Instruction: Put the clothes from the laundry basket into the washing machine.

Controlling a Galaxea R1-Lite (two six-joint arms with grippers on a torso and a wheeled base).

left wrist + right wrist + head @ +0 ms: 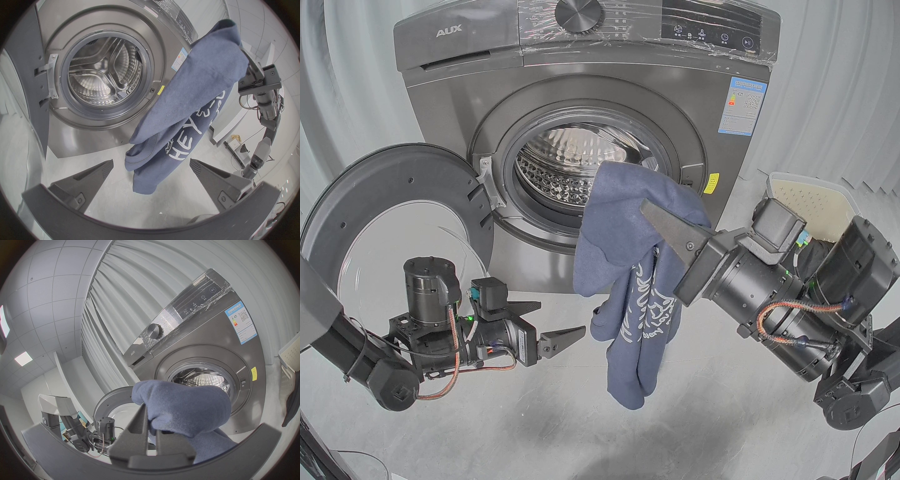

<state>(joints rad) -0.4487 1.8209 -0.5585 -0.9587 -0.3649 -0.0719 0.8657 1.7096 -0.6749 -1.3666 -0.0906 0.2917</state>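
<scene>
A blue garment (631, 262) with white print hangs from my right gripper (650, 215), which is shut on its top edge just in front of the washing machine's (587, 75) open drum (575, 162). The cloth droops well below the drum's rim. In the right wrist view the garment (187, 405) bunches over the closed right gripper (151, 427). My left gripper (562, 319) is low on the left, open and holding nothing, pointing at the hanging garment (193, 103). The white laundry basket (819, 200) stands at the right behind my right arm, with dark clothing (815, 256) inside.
The round machine door (394, 206) is swung fully open to the left, above my left arm. Grey floor lies bare in front of the machine. Pale curtains hang behind and beside it.
</scene>
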